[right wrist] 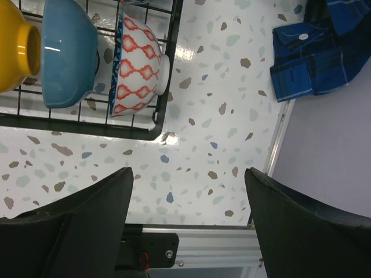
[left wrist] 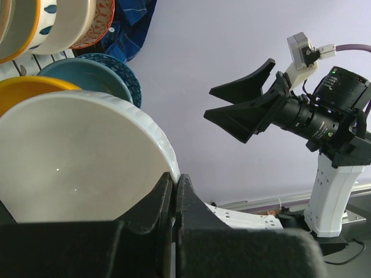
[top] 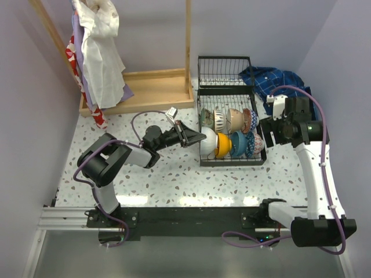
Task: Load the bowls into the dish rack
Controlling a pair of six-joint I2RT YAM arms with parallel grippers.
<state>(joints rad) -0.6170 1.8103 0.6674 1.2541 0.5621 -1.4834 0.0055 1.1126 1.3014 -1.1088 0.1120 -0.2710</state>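
Observation:
My left gripper (top: 198,138) is shut on the rim of a white bowl (top: 208,139), held on edge at the left end of the black wire dish rack (top: 204,162). In the left wrist view the pale bowl (left wrist: 75,156) fills the lower left and my fingers (left wrist: 174,191) pinch its rim. A yellow bowl (top: 222,145), a teal blue bowl (top: 237,143) and a red-orange patterned bowl (top: 255,142) stand on edge in the rack's front row; several more stand behind. My right gripper (top: 264,134) is open and empty beside the rack's right end.
A blue plaid cloth (top: 273,81) lies behind the rack at right. A wooden-framed stand (top: 152,88) with hanging clothes sits at the back left. The rack's hinged end panel (top: 224,70) stands at the back. The right wrist view shows the table edge rail (right wrist: 277,145).

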